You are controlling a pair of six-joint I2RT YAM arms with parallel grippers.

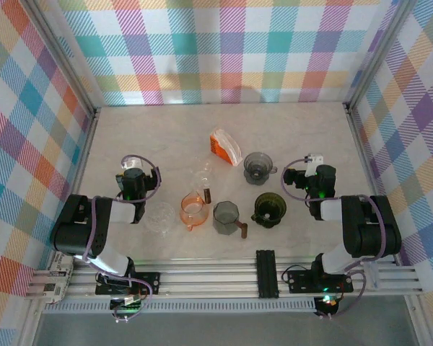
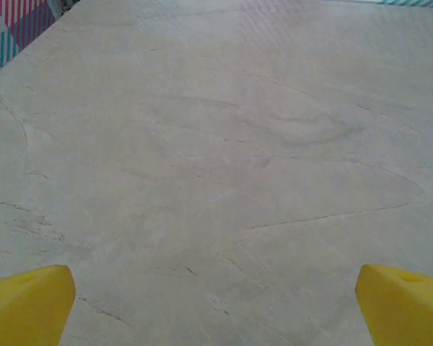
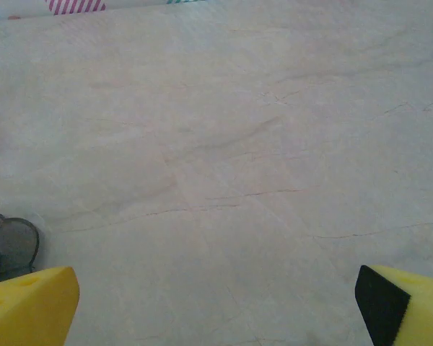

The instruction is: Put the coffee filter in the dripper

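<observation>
Marbled tabletop, smoky conical dripper, left claw, right claw spread wide, empty.

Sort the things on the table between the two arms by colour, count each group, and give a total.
Clear: 2, a clear dripper and a glass vessel
Orange: 1, the orange dripper
Orange and white: 1, the filter pack
Grey: 2, the far grey dripper and the near grey dripper
Dark green: 1, the green dripper
Total: 7
</observation>
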